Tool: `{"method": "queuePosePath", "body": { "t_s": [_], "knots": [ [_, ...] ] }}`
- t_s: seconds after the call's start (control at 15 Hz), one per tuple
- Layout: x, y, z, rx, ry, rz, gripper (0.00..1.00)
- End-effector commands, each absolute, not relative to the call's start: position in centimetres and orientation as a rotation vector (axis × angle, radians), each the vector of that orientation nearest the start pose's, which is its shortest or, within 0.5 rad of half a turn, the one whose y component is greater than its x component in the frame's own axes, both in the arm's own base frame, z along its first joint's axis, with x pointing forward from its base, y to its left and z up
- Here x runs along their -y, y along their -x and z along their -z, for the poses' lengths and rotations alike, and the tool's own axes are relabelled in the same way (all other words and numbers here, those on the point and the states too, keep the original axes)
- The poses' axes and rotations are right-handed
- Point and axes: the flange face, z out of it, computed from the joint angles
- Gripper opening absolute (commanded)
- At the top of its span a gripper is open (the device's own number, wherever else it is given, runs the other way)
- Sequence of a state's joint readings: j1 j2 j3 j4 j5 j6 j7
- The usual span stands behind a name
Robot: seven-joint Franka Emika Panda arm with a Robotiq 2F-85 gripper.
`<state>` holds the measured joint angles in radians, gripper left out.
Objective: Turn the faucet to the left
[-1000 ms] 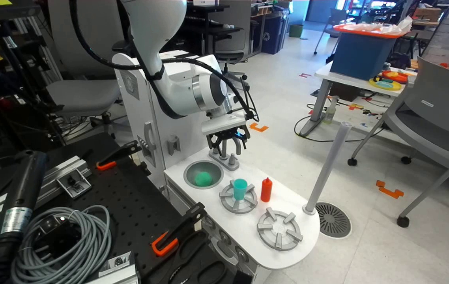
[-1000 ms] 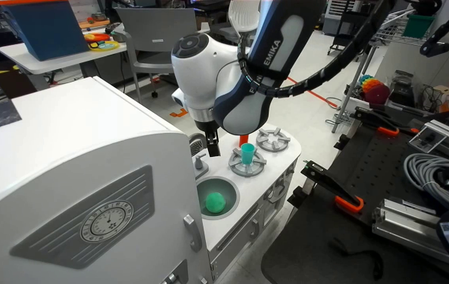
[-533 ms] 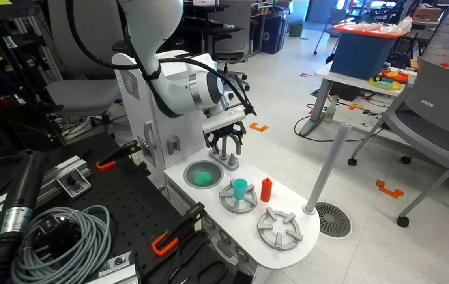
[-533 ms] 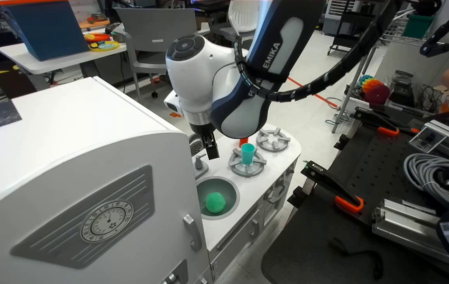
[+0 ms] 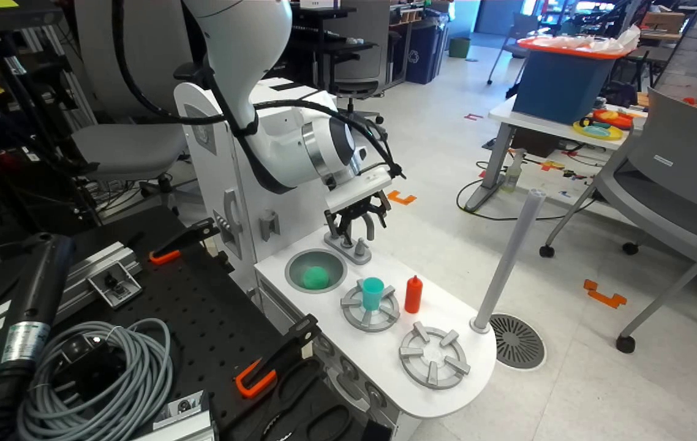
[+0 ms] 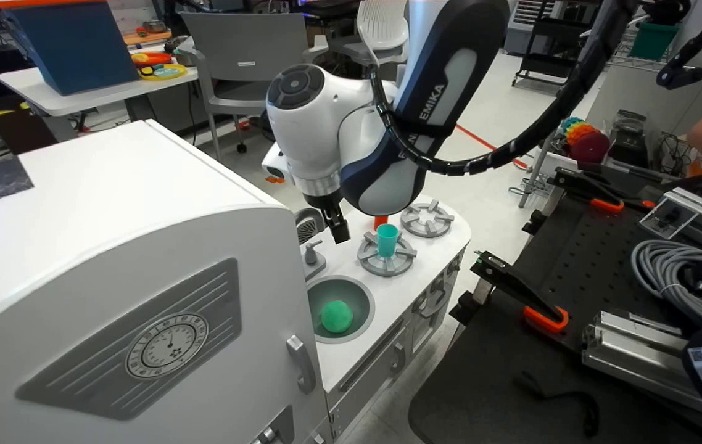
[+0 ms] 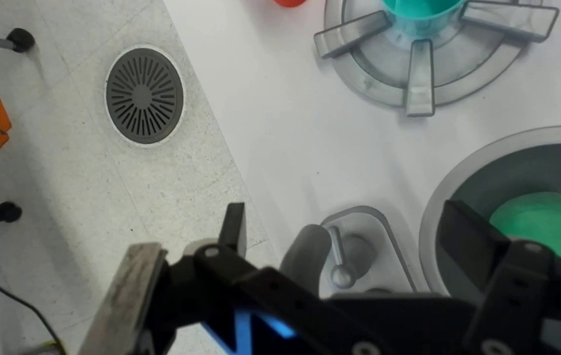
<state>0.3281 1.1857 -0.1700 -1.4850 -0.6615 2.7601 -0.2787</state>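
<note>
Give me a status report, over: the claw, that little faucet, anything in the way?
Claw spread open. Faucet shows between the fingers in the wrist view; contact unclear. Green ball in the sink alongside, probably not in the way.

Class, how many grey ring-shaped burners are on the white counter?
2: one grey ring-shaped burner under the teal tapered cup, the other burner toward the white counter's rounded end. None seems wholly hidden.

The end effector [image 7: 346,221], spread wide, frames the faucet [image 7: 310,251] beside the sink [image 7: 517,167].
</note>
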Motion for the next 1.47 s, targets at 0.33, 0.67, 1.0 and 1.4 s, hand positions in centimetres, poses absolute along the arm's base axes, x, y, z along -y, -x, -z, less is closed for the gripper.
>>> {"method": "queuePosePath", "body": {
  "t_s": [0.33,0.67,1.0,1.4],
  "knots": [
    [-17.2,-65.5,3.3,2.073,2.864,0.171,1.0],
    [-17.8,-64.3,3.7,2.043,2.833,0.06,1.0],
    [-18.5,-61.4,3.7,1.822,2.877,-0.296,1.0],
    [-20.4,-59.7,1.5,1.446,2.82,-0.575,1.0]
  ]
}}
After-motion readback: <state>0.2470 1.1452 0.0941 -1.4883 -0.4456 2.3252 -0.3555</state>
